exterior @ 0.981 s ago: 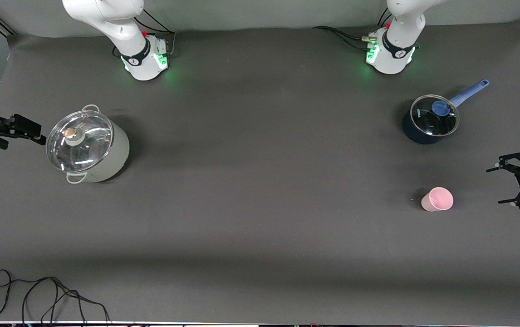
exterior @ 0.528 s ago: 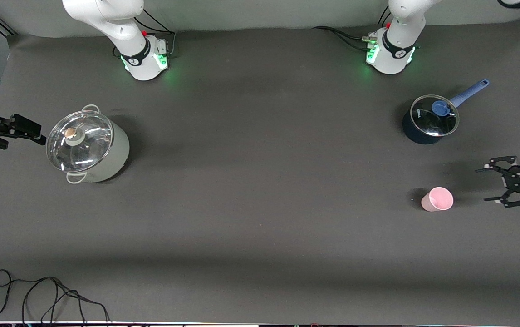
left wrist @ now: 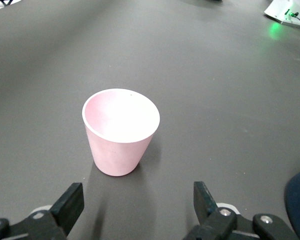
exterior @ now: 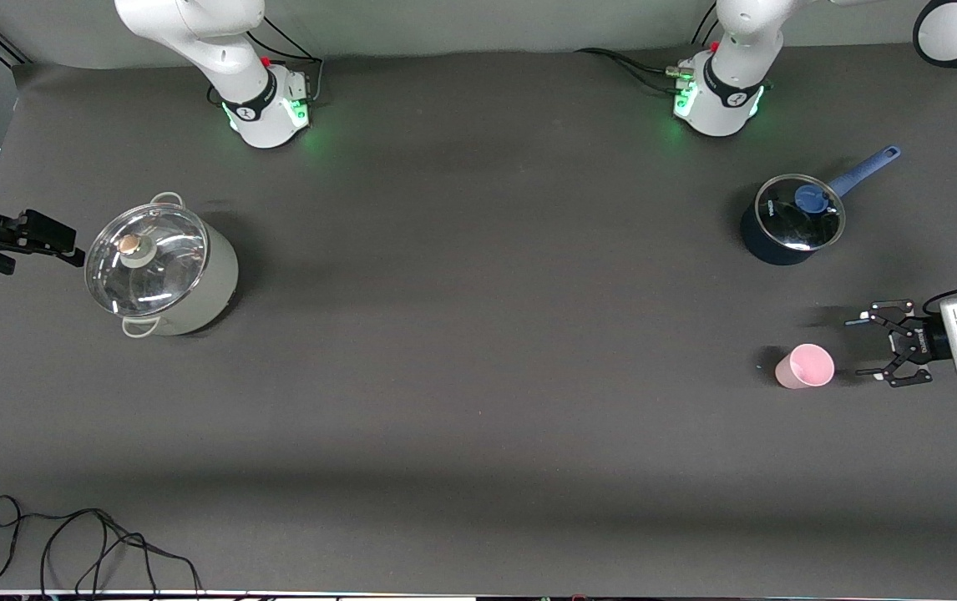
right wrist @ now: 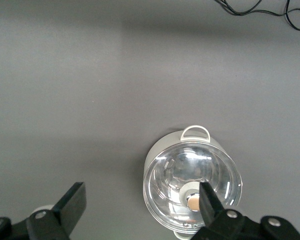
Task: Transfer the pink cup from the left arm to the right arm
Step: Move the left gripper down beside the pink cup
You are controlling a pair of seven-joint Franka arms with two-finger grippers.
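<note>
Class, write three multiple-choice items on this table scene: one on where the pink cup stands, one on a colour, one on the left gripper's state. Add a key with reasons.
1. The pink cup stands:
A. inside the white pot
B. upright on the table, nearer the front camera than the blue saucepan
C. on a lid

2. The saucepan's handle is:
A. blue
B. red
C. green

3. The left gripper is:
A. shut on the cup
B. holding a lid
C. open beside the cup

Key: B, it stands lower in the front view; A, blue handle; C, fingers apart, cup untouched.

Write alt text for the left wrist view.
An upright, empty pink cup stands on the dark grey table, just ahead of the open left gripper, which does not touch it.
</note>
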